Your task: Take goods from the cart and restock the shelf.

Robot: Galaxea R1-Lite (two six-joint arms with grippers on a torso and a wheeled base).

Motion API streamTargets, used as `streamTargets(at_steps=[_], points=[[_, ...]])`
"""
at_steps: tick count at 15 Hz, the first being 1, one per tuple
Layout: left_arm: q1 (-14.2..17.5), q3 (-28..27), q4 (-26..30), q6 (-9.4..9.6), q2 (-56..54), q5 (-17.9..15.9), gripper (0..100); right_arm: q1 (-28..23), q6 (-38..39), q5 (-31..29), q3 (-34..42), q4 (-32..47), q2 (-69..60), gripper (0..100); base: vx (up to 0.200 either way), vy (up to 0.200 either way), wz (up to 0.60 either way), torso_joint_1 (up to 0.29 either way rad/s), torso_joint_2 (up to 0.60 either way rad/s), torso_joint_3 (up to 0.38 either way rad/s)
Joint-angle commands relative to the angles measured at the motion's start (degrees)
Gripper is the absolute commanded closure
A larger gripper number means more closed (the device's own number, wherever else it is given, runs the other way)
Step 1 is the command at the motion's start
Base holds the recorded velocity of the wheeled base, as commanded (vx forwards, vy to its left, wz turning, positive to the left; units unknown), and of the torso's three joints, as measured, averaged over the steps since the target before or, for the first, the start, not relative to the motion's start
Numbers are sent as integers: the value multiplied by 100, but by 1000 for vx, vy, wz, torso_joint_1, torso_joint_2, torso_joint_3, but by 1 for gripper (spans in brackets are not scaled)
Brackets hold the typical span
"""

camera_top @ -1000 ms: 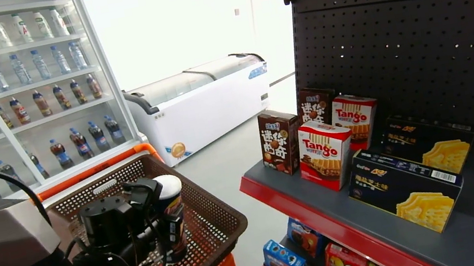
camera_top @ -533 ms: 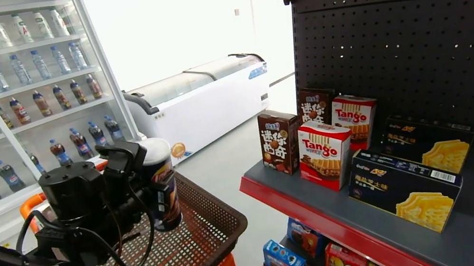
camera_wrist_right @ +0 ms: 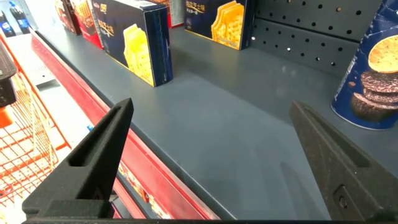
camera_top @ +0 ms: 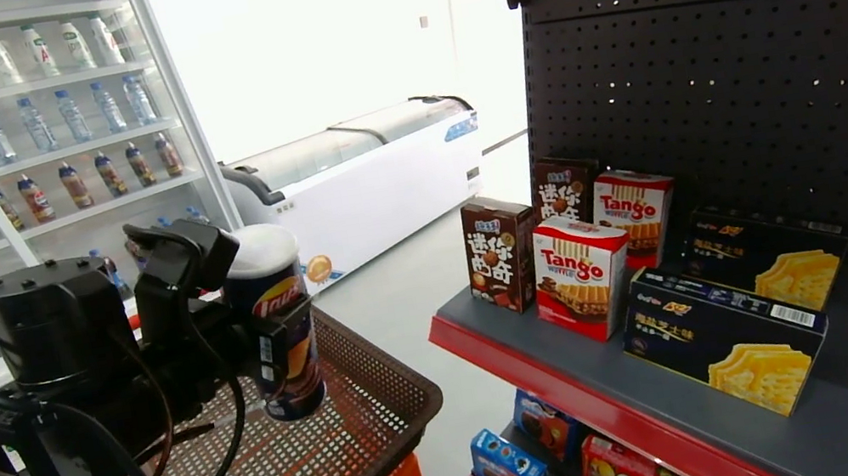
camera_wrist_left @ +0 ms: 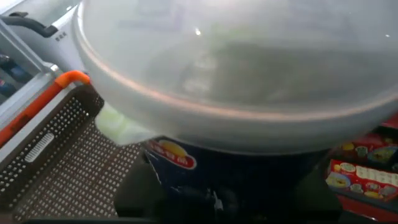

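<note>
Grips a tall chip canister (camera_top: pixel 280 331) upright in the left gripper (camera_top: pixel 249 323), clenched at mid-body, above the cart basket (camera_top: pixel 406 387) near its far rim and well apart from the shelf (camera_top: pixel 511 344). Keeps the right gripper (camera_wrist_right: pixel 211 106) spread wide and empty over the shelf board's front edge. Expect a light, stiff tube with a slick printed skin that dents if crushed — best taken mid-body with a modest squeeze, leaving the lid alone. Cannot make out the pad contact behind the tube, nor the basket floor under the arm — so cannot say what stock remains.
</note>
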Motion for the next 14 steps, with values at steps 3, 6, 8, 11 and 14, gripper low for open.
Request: streamTargets(at_steps=[3,6,8,11,14], points=[[-92,-358,42,-38,-247,22,100,-1,0,-9,1,0,6,0,0,0,0,0,0,0],[-110,-358,341,-38,-501,-127,100,-1,0,0,1,0,6,0,0,0,0,0,0,0],[-233,-411,921,-38,-748,-224,100,-1,0,0,1,0,6,0,0,0,0,0,0,0],[-391,-455,1527,-47,-1099,-233,100,-1,0,0,1,0,6,0,0,0,0,0,0,0],[-461,-543,1993,-364,-1292,-242,100,-1,0,-9,1,0,6,0,0,0,0,0,0,0]])
